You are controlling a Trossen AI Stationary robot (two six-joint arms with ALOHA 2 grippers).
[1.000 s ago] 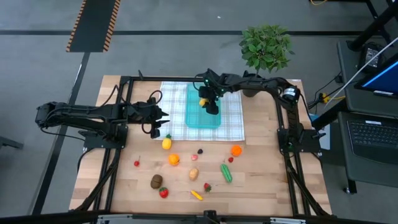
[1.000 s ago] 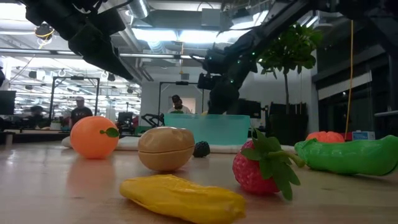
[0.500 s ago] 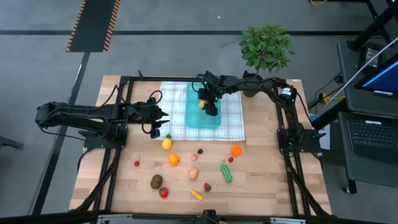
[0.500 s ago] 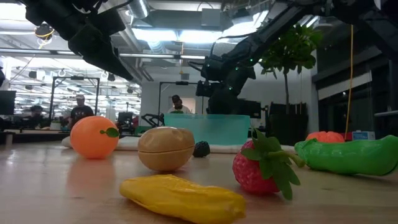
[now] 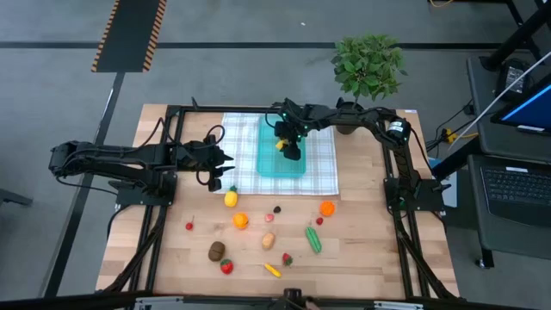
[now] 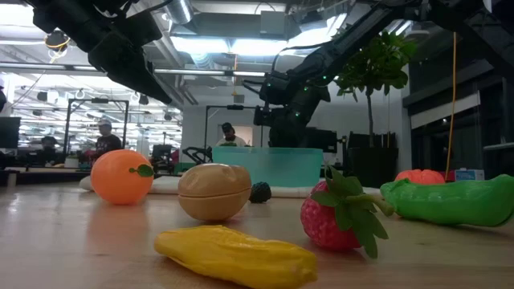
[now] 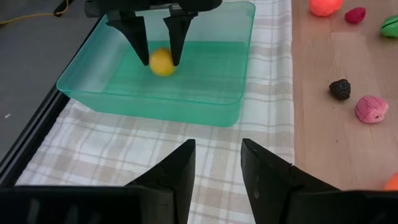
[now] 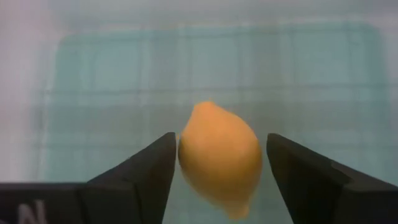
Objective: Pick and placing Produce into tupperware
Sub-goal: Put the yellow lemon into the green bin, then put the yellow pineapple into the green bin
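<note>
Hovering over the tupperware [image 5: 280, 153], the right gripper [image 5: 282, 145] has open jaws flanking a lemon [image 7: 161, 62], checked cloth [image 5: 323, 172] underneath.

Probably a robotics lab: exposed ceiling ducts [image 6: 201, 48], workstation monitors [image 6: 10, 132].

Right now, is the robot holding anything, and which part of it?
Nothing is firmly held. The right gripper has opened over the tupperware; the lemon sits between its fingers, with a gap on one side. The left gripper is empty.
</note>
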